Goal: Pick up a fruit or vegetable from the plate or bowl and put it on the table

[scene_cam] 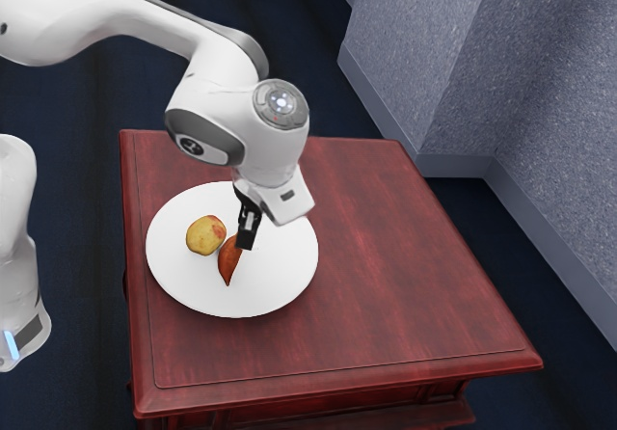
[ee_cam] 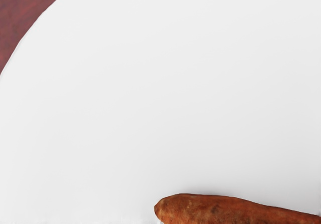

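Note:
My gripper (scene_cam: 247, 241) points down over the white plate (scene_cam: 280, 281), at the upper part of an orange-brown sweet potato (scene_cam: 229, 263). The view does not settle whether the two touch. Beside the sweet potato, toward the exterior view's left, a yellow potato with reddish patches (scene_cam: 204, 236) rests on the plate. In the wrist view, the sweet potato (ee_cam: 215, 210) lies along the lower edge, its blunt end showing, on the white plate (ee_cam: 150, 93).
The plate stands on a dark red wooden table (scene_cam: 405, 276), near the edge at the exterior view's left. A grey wall (scene_cam: 549, 93) rises beyond the table. Another white robot part (scene_cam: 14, 228) stands at the exterior view's far left.

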You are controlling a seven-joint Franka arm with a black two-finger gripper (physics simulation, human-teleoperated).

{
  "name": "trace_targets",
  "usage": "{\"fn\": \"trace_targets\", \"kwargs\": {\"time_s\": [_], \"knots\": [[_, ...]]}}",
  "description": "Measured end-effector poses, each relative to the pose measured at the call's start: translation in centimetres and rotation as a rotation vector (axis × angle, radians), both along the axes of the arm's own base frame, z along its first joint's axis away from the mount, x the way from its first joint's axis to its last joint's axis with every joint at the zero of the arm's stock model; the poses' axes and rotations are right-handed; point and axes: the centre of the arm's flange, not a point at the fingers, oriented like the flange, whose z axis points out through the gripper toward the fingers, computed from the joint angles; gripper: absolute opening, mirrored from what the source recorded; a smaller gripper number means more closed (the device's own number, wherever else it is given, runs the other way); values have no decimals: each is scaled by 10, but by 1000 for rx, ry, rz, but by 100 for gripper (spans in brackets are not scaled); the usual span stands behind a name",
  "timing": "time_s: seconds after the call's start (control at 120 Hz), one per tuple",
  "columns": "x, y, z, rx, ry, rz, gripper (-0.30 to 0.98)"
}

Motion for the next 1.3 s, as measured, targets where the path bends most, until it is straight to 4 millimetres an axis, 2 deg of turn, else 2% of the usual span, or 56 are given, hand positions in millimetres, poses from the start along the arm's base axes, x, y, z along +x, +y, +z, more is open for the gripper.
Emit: {"fn": "trace_targets", "kwargs": {"time_s": [0.45, 0.617, 0.85, 1.075, 1.3], "knots": [[-29, -30, -3, -6, 52, -152, 69], [-46, -25, 5, -6, 38, -161, 69], [-55, -17, -2, -2, 64, -164, 69], [-57, -4, -5, -18, 88, -164, 69], [-59, 1, -15, -25, 118, -183, 69]]}}
